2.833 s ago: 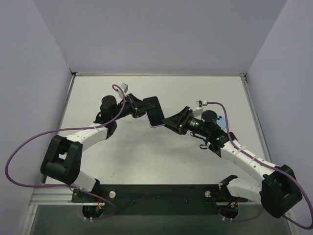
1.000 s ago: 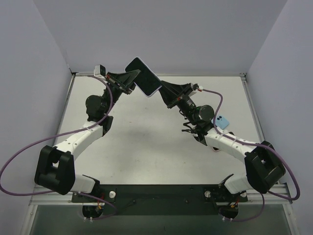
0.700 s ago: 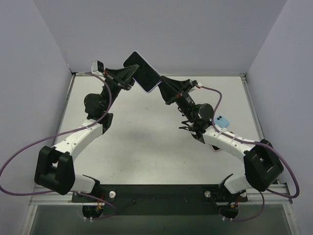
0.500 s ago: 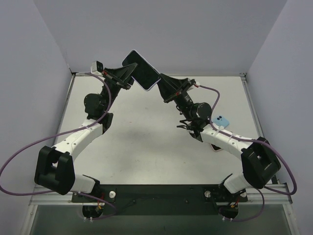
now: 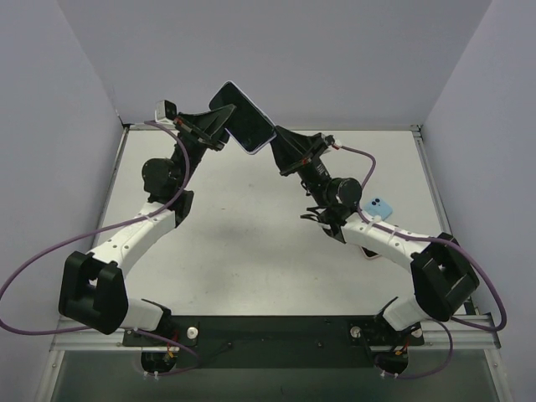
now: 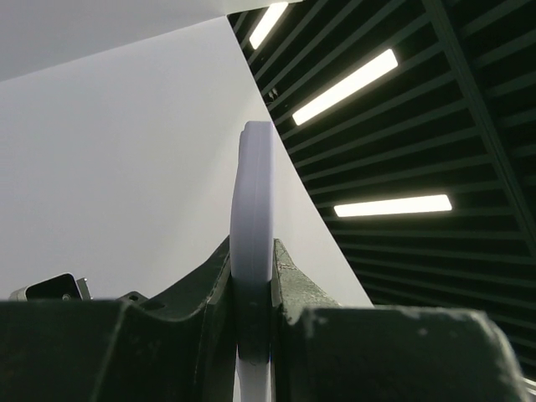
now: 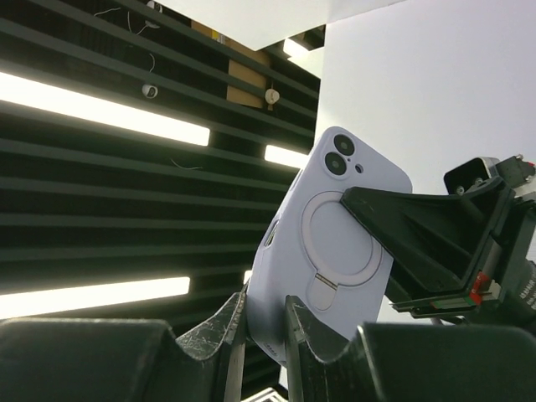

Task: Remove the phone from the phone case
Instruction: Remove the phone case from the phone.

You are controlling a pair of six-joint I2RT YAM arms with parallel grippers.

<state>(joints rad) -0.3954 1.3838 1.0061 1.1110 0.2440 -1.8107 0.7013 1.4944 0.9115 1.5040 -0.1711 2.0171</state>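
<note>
Phone (image 5: 242, 117) was up in the air, left gripper (image 5: 223, 126) and right gripper (image 5: 275, 143) each pinching an edge, but the lavender phone case (image 7: 331, 251) hadn't come off yet.

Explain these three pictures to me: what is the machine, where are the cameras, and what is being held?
Two robot arms are bolted at the near edge of a white table. The overhead picture looks down from above and behind them; the other two come from a camera on each wrist. The left gripper and right gripper both pinch one phone in a lilac case, high above the table. A small blue phone-like item lies on the table at the right.
</note>
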